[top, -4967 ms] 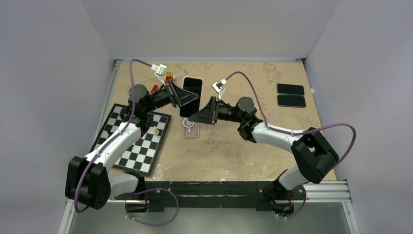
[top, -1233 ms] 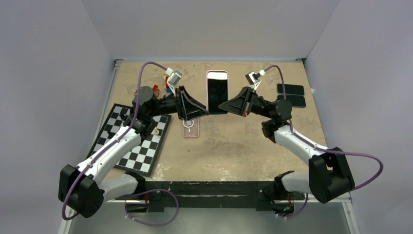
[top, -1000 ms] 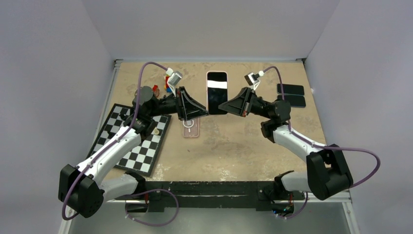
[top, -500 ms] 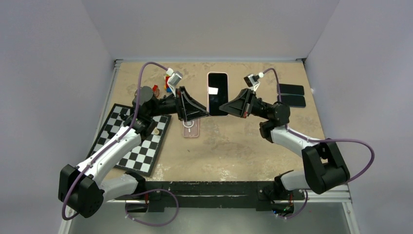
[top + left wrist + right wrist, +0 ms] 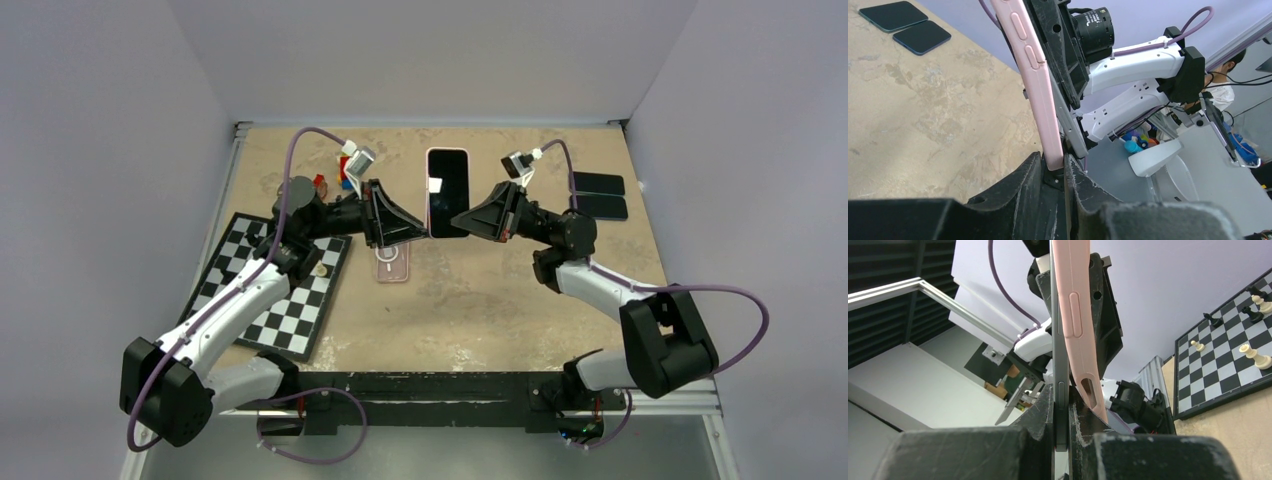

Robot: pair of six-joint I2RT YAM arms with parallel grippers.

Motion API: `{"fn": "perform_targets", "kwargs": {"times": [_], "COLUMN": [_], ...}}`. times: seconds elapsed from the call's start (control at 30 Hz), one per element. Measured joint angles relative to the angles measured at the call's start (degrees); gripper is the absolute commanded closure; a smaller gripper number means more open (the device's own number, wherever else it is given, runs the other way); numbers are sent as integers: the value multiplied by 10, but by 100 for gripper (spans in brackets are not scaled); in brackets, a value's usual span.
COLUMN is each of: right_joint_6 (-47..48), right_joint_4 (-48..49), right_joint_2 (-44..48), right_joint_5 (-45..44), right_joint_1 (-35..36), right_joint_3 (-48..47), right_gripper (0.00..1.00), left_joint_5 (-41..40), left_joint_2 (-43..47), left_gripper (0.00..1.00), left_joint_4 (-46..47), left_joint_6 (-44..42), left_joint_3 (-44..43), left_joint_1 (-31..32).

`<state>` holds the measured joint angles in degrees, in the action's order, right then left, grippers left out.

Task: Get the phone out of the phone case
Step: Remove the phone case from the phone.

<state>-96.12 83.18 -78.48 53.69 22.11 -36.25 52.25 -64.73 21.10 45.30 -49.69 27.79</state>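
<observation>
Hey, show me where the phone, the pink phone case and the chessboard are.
phone (image 5: 447, 195): top external view, on its dark screen.
phone case (image 5: 1075, 315): right wrist view, on its pink side edge.
chessboard (image 5: 295, 310): top external view, on bare squares beside the arm.

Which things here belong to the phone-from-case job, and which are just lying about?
In the job: grey-edged black-screen phone, pink rubbery phone case on it, left claw, right claw.
Lying about: black-and-white chessboard with pieces, two dark flat phones, spare pink-rimmed case lying flat, small coloured blocks.

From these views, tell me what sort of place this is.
Probably a robotics lab cell: plain walls box in the table, an aluminium rail lines its near edge, a masked person nearby.
</observation>
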Motion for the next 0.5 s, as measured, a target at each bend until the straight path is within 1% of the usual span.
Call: {"fn": "perform_targets", "kwargs": {"times": [0.1,0.33,0.4,0.5], "right_joint_6": [12,58,78,112], "right_joint_4": [-4,-60,-84,-127], "right_joint_2": [1,10,15,22], "right_joint_5": [0,0,-1,-7], "right_joint_1": [3,21,30,48], "right_joint_3": [0,-4,-8,-16], "right_gripper": [100,100,100,100], "left_joint_5": [-2,-11,-16,-31], "left_joint_2": [-2,-2,-2,2], "left_gripper": [72,71,75,85], "left_joint_4": [-10,-46,-57,-85], "left_joint_6": [-2,-17,-20,-37], "left_joint_3": [-1,-8,-8,-11], "left_joint_1": [0,0,0,0]}}
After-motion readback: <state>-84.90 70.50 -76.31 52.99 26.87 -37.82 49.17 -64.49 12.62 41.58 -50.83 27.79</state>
